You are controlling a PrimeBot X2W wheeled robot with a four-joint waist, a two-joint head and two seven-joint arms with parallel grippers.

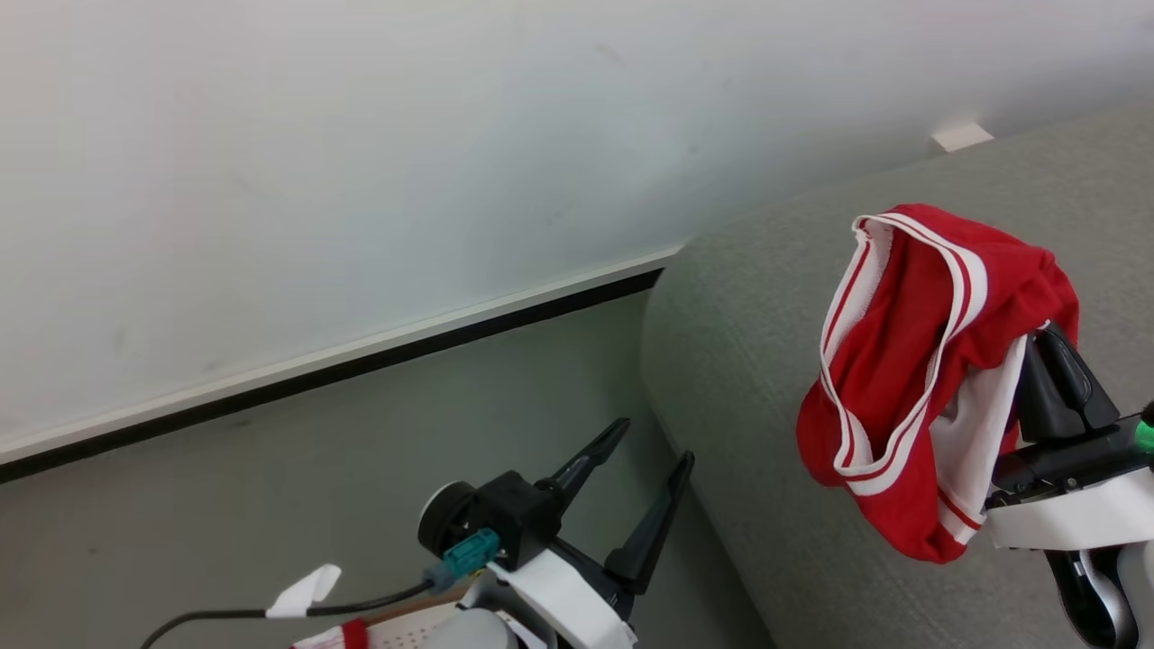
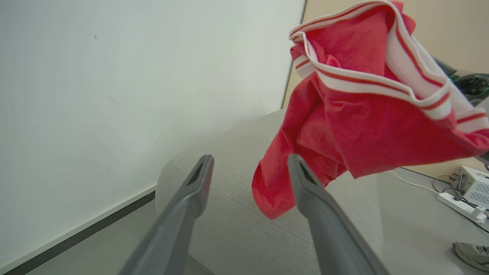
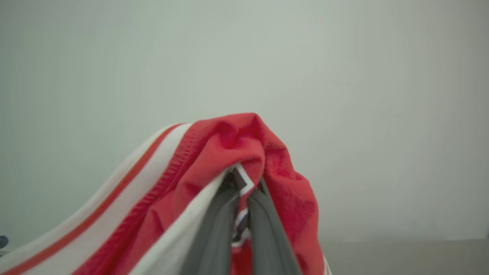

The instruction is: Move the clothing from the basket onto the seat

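At 6 o'clock your right jaws rise pressed together, pinching a fold of the red clothing (image 3: 229, 141). The cloth humps over their tips at centre, and its white band with a red stripe runs down toward 8 o'clock. Behind it you have a plain pale wall (image 3: 344, 76).

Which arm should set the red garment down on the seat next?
Right. The right gripper is shut on the red garment, which hangs over the seat. The left gripper is open and empty, beside the seat.
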